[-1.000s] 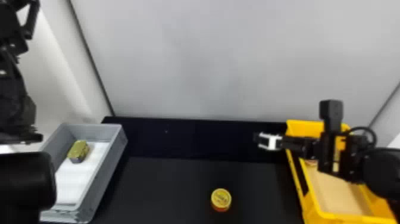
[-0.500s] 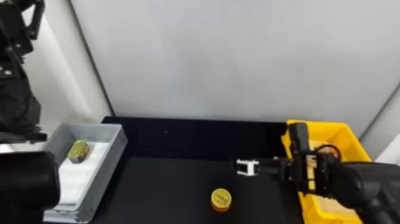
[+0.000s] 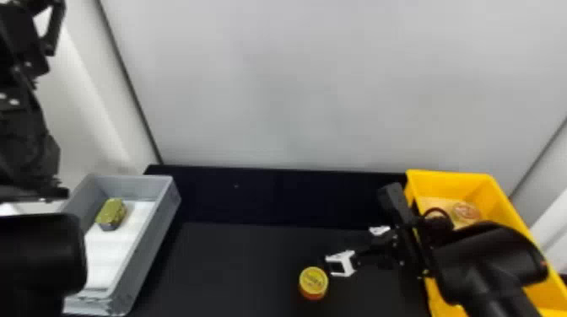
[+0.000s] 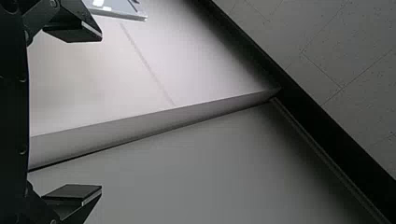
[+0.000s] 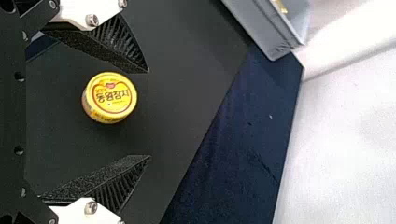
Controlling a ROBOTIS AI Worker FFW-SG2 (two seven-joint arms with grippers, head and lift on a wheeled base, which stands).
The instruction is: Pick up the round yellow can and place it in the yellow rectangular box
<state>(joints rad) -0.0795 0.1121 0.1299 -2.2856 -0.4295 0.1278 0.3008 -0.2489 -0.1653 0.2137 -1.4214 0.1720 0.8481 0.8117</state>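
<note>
Right tool point(image 5: 149, 114): its two fingers stand spread, with nothing pinched. Over the last second the right arm point(image 3: 485, 257) has swung left from above the yellow rectangular box point(image 3: 447, 185), then come nearer across the table point(image 3: 236, 261). It now holds a position beside the round yellow can point(image 3: 313, 281), which stands upright on the near part of the table and shows no shift in that time. In the head view the can is just left of the tool; in the right wrist view it appears between the spread fingers. Whether the fingers are already low enough to grip its side cannot be determined.

Consequence for the task: the approach may not be complete, the grasp not begun. The next move presumably calls for any lowering still needed and centring over the can, then closing. Risk noted: an off-centre descent could strike the lid or push the can along the smooth-looking surface.

The destination box sits at the right, partly under the right arm, with a round item point(image 3: 466, 212) in its far part. A grey bin point(image 3: 169, 192) stands at the left, holding a small tin point(image 3: 112, 213). Left tool point(image 4: 101, 112): parked at the left, fingers apart, bearing nothing.
</note>
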